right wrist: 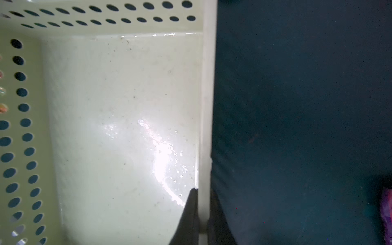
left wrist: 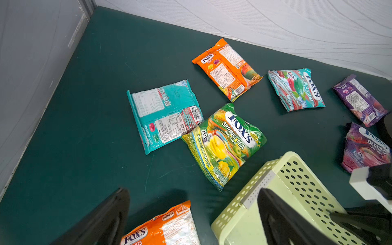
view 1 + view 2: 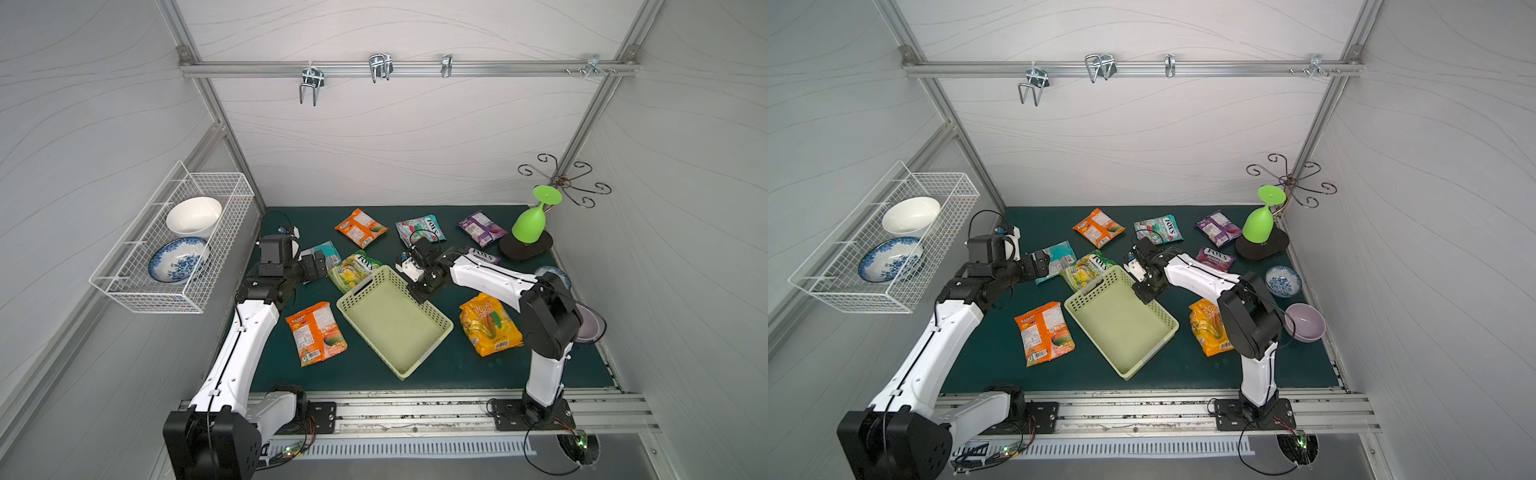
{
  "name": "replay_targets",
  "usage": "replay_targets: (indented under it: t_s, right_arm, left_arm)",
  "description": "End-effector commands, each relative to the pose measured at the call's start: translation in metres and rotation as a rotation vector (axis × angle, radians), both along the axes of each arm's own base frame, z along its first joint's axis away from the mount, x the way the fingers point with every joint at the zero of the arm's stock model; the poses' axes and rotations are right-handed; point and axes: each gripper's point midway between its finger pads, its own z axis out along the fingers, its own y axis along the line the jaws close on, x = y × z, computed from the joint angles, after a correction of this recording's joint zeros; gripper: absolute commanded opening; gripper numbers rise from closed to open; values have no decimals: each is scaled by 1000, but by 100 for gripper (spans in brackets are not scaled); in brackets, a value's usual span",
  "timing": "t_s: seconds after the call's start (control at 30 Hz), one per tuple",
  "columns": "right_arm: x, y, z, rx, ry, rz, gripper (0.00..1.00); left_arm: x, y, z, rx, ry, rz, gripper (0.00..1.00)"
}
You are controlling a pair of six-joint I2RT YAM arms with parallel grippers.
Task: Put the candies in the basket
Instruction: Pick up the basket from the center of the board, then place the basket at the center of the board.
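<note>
The pale green basket (image 3: 390, 328) (image 3: 1121, 328) stands empty in mid-mat. My right gripper (image 3: 417, 293) (image 1: 203, 191) is shut on its rim (image 1: 206, 106), one finger inside and one outside. Candies lie around it on the mat: a teal packet (image 2: 163, 114), a green one (image 2: 222, 144), orange ones (image 3: 360, 227) (image 3: 319, 332), a teal-red one (image 3: 419, 228), two purple ones (image 3: 482, 227) (image 3: 482, 257) and a large yellow-orange bag (image 3: 490, 324). My left gripper (image 3: 322, 266) (image 2: 194, 191) hangs open above the mat beside the teal packet, holding nothing.
A white wire basket (image 3: 174, 241) with two bowls hangs on the left wall. An upturned green glass (image 3: 530, 224) leans on a black stand at the back right. A blue-patterned bowl (image 3: 1283, 281) and a lilac bowl (image 3: 1304, 322) sit by the right wall.
</note>
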Motion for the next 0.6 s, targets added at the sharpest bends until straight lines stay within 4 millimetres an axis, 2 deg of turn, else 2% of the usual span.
replay_targets:
  t_s: [0.0, 0.1, 0.23, 0.37, 0.5, 0.57]
  right_arm:
    - [-6, -17, 29, 20, -13, -38, 0]
    - [-7, -27, 46, 91, 0, -118, 0]
    - [-1, -51, 70, 173, 35, -271, 0]
    - [8, -80, 76, 205, 54, -447, 0]
    - [12, -95, 79, 196, 52, -559, 0]
    - [14, -101, 73, 184, 50, -622, 0]
  left_arm:
    - [10, -1, 23, 6, -67, -11, 98]
    - [11, 0, 18, 11, -61, 0, 98]
    - [9, -1, 24, 9, -59, -11, 98]
    - [9, 2, 20, 18, -56, 7, 98]
    - [10, 3, 25, 18, -57, 8, 98]
    - [11, 6, 24, 32, -59, 23, 98]
